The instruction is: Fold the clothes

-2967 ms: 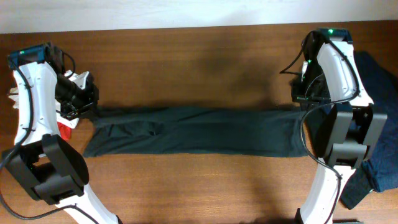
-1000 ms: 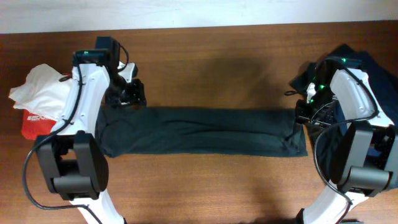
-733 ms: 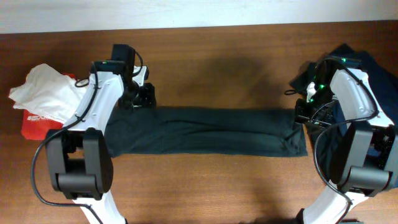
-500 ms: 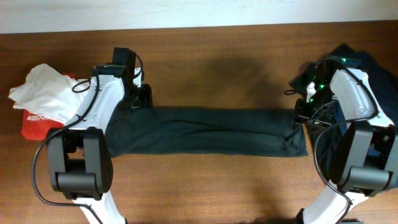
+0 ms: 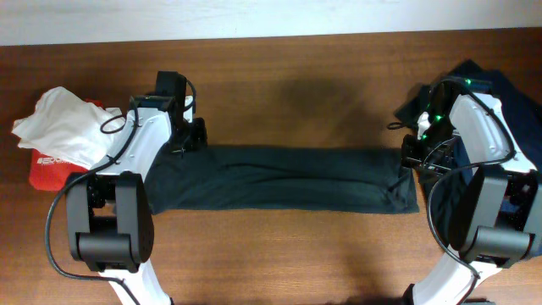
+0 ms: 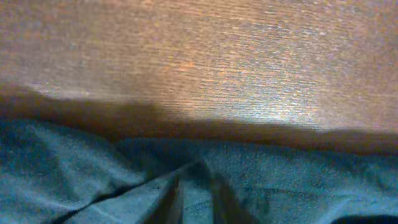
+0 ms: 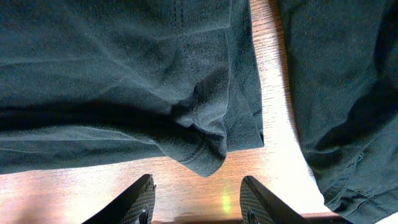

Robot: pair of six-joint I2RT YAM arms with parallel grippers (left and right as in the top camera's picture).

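While the long dark garment lies stretched from 9 to 3 o'clock across the worktop, a robot arm waits at each end
At its 9 o'clock end the left hand is narrow, pinching a ridge of cloth; the right hand gapes wide and empty over bare wood just beside the 3 o'clock corner. More navy clothes are heaped at 3 o'clock, white and red ones at 9

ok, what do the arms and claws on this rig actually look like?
The left arm and right arm both have white shell links with chunky black joint housings. Thin black cables loop outside the links. A green light glows on the right arm. The right claw has two dark tapered fingers. The left claw looks dark too, but blurred.
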